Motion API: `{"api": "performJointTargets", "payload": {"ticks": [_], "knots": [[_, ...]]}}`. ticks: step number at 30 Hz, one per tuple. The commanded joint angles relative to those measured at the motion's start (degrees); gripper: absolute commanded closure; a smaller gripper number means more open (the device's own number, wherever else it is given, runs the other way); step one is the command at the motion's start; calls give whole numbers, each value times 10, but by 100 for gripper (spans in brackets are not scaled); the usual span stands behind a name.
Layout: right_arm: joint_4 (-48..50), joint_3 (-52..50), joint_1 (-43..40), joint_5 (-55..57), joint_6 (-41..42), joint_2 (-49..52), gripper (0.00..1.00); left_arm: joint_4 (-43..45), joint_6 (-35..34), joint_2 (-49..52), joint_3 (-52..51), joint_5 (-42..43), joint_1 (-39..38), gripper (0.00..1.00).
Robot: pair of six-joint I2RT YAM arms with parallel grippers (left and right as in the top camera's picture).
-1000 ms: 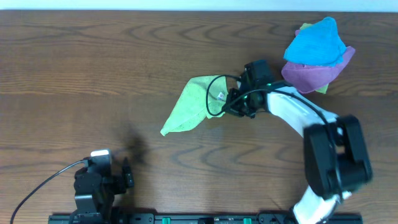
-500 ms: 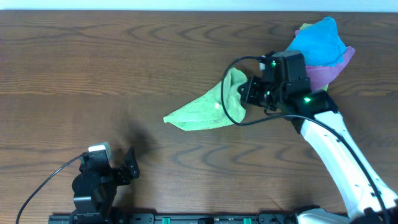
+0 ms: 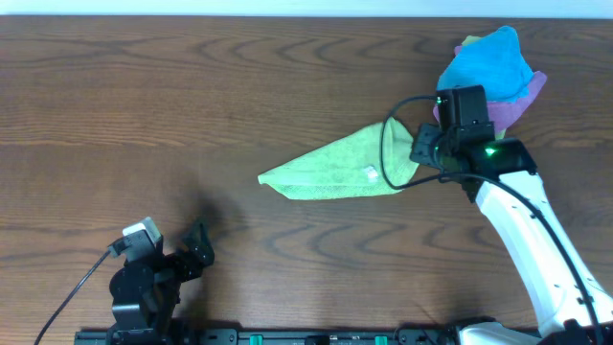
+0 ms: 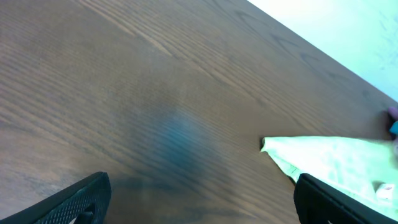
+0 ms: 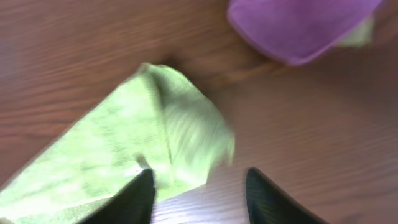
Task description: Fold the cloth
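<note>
Lime-green cloth (image 3: 335, 172) lies as a flat wedge on the bench (image 3: 144, 96), its wide end at the right tool (image 5: 199, 177). The overhead view hides that tool's fingers. Its wrist view shows them spread, bare wood between, gripping nothing. The left wrist view shows the left tool (image 4: 202, 183) wide open and empty, the cloth's tip on the bench beyond it.

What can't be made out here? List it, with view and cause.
Overhead: the right end of the cloth lies under the right gripper and its cable.
Right wrist: the cloth's folds are smeared by blur; the purple cloth is cut by the top edge.
Left wrist: the white tag is cut by the right edge; overhead it is too small to read.
</note>
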Motion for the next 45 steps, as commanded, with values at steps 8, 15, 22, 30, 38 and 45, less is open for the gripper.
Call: {"api": "performJointTargets", "payload": {"ticks": [8,15,22,30,38,45], "knots": [[-8,0,-5,-127,-6,15,40,3,-23,-4,-4,4,1,4],[9,0,-5,-187,12,135,37,2,-23,-4,-4,4,1,5],[51,0,-5,-224,39,232,40,-4,-23,-4,-4,4,1,5],[90,0,-5,-224,46,242,58,-4,-23,-4,-4,4,1,5],[103,0,-5,-224,44,242,99,-4,-23,-4,-4,4,1,5],[224,31,-3,-308,31,241,98,-6,-23,-4,-4,4,1,5]]}}
